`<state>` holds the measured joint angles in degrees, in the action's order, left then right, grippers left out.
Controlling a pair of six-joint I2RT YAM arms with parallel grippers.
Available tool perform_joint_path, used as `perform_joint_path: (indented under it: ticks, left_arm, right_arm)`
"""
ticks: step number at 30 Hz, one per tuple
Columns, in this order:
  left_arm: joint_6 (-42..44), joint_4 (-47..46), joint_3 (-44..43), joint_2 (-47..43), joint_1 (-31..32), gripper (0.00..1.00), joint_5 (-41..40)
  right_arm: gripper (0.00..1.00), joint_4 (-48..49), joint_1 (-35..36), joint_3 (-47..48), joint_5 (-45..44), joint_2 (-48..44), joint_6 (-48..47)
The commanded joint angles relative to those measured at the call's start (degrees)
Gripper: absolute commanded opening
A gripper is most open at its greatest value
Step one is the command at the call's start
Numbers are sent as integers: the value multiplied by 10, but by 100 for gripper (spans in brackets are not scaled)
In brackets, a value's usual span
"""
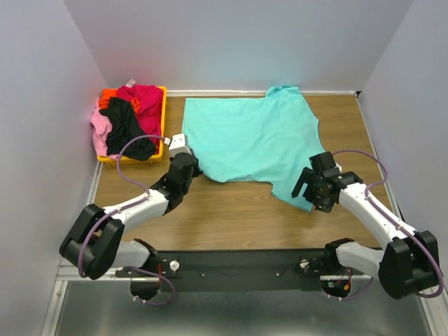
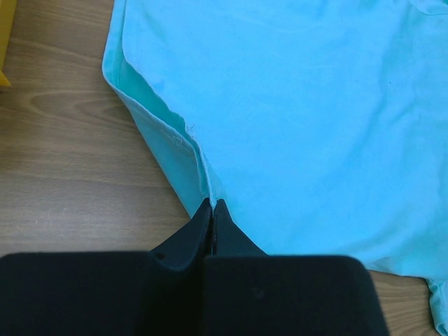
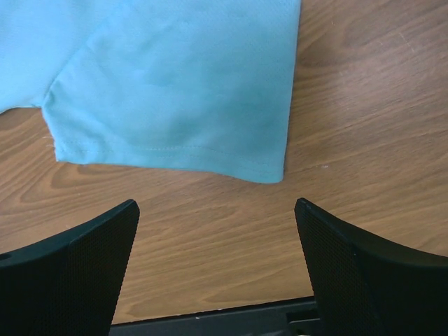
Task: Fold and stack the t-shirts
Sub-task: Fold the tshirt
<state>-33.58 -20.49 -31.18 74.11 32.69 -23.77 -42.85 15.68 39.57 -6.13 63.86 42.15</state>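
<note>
While the turquoise t-shirt (image 1: 252, 136) is spread flat and mostly smooth on the wooden counter (image 1: 231, 210), its edge by the left arm is seen turned over in a narrow flap. That edge is pinched at the near left corner by the left gripper (image 2: 212, 208), whose fingers are pressed together on the fabric. The right gripper (image 3: 217, 210) is held spread just short of the near sleeve, apart from it. The shirt's long axis is laid left to right, hem toward the left, neckline toward the right.
</note>
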Motion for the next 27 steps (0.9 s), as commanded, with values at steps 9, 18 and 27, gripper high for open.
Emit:
perform_joint_path:
  ticks: [9, 18, 27]
  left_arm:
    - [8, 4, 17, -24, -9, 0, -29]
    - [8, -3, 21, -23, -16, 0, -18]
    - [10, -4, 25, -28, -25, 0, -17]
  right_arm:
    - [99, 5, -2, -12, -50, 10, 66]
    - [89, 33, -14, -54, -50, 4, 101]
    - [71, 54, -37, -73, -77, 1, 104]
